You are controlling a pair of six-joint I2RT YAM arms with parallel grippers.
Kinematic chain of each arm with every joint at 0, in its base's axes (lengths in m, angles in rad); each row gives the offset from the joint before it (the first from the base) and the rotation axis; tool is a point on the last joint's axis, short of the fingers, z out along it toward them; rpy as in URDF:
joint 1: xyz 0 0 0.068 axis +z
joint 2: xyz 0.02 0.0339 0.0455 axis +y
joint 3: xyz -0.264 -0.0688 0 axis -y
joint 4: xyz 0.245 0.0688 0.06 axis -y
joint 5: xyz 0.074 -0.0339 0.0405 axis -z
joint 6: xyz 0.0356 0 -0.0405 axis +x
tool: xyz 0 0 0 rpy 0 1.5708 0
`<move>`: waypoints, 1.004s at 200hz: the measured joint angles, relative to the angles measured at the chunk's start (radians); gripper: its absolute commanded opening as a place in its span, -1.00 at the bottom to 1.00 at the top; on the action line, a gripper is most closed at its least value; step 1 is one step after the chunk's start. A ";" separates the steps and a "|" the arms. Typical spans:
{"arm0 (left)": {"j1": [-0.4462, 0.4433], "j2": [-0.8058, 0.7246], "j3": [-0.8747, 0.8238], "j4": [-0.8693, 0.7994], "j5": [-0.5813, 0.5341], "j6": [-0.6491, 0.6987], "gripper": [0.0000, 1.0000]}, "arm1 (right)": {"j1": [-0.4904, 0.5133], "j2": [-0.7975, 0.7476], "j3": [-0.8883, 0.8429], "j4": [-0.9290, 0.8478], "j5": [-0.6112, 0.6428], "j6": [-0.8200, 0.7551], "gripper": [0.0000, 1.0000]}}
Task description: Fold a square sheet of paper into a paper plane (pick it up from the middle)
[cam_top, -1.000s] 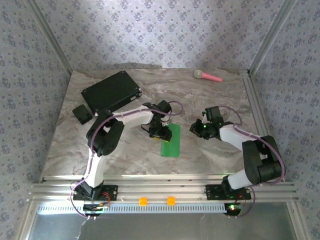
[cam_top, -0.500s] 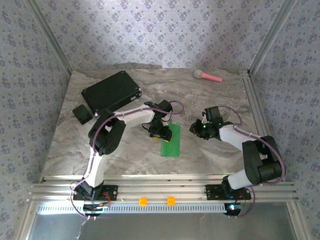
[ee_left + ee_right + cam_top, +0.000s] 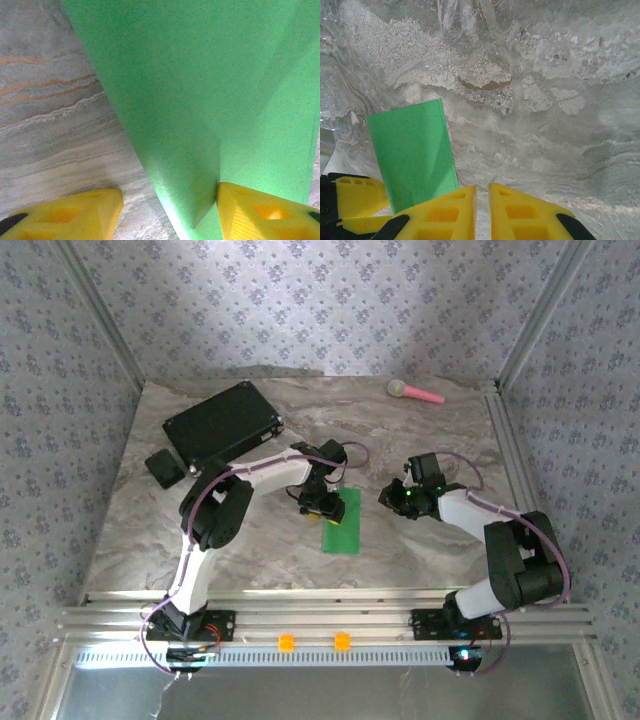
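No lettering, label, brand or number could be read anywhere: the green paper [image 3: 342, 521] was plain, and the black case [image 3: 222, 421] and pink toy [image 3: 415, 392] showed no legible marks.

The thin folded paper sheet [image 3: 200, 75] is plain bright green, the marble-look tabletop [image 3: 50, 125] grey with tan veins, the plastic fingertips [image 3: 260, 215] yellow.

Bare table [image 3: 420, 550] lies open on the near side and to the right of the green paper [image 3: 343, 524], while the black case [image 3: 222, 422], small black box [image 3: 164, 468] and pink toy [image 3: 415, 392] stand toward the far side.
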 measured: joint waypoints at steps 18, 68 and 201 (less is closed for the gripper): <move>-0.003 0.005 0.006 -0.007 -0.007 0.000 0.14 | 0.000 0.000 0.000 0.000 0.000 0.000 -0.68; -0.005 0.013 0.021 -0.022 -0.011 0.000 0.15 | 0.000 0.000 0.000 0.000 0.000 0.000 -0.67; -0.005 0.019 0.029 -0.028 -0.011 -0.015 0.17 | 0.010 0.001 -0.001 0.000 0.000 0.000 -0.65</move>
